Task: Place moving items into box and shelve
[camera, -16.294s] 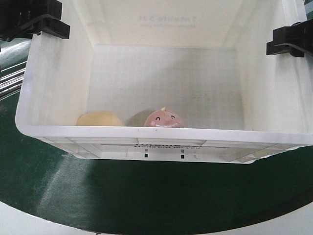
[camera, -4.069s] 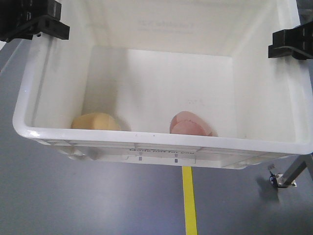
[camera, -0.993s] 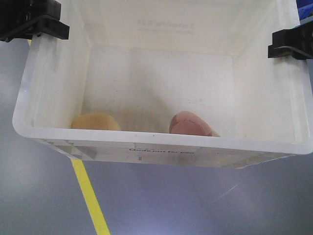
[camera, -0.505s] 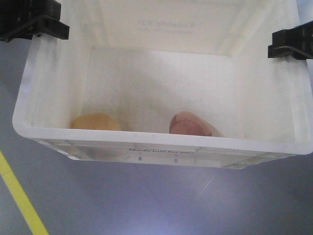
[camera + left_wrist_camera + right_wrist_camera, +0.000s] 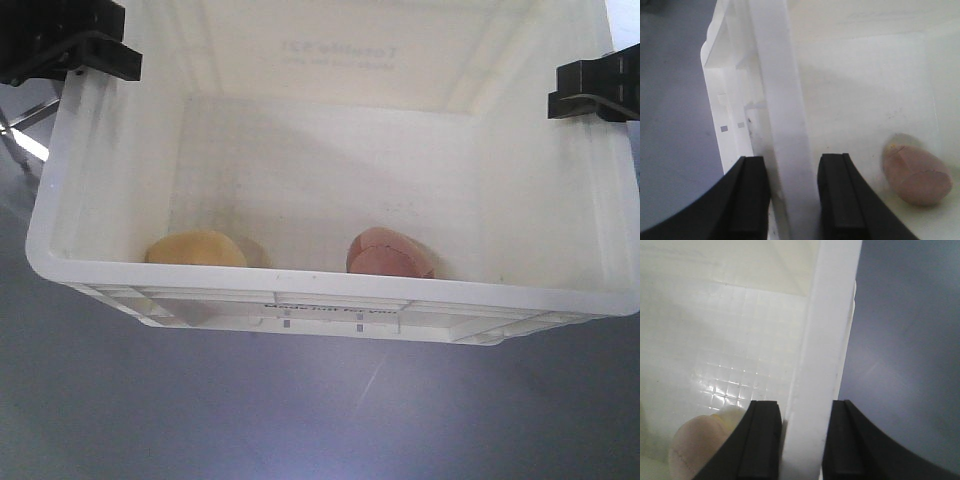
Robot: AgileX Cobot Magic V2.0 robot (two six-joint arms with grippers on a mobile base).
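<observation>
Since the cream toy and pink toy already lie low in frame inside the box, which the left hand and right hand each clamp by a side rim above grey floor, only shelving appears outstanding

The box is white all over, and its inner walls shade to a warm cream in the front view. Its bottom carries a faint grid of small squares, clearest in the right wrist view. Small black lettering runs along the near rim, and pale grey lettering shows faintly on the far wall at the top of the frame. The yellow toy, at lower left inside the box, is a plain pale cream-yellow. The pink toy, to its right, is dusty pink with thin darker seam lines. The left gripper and the right gripper are matte black. The floor is dull grey with a bluish cast.
</observation>
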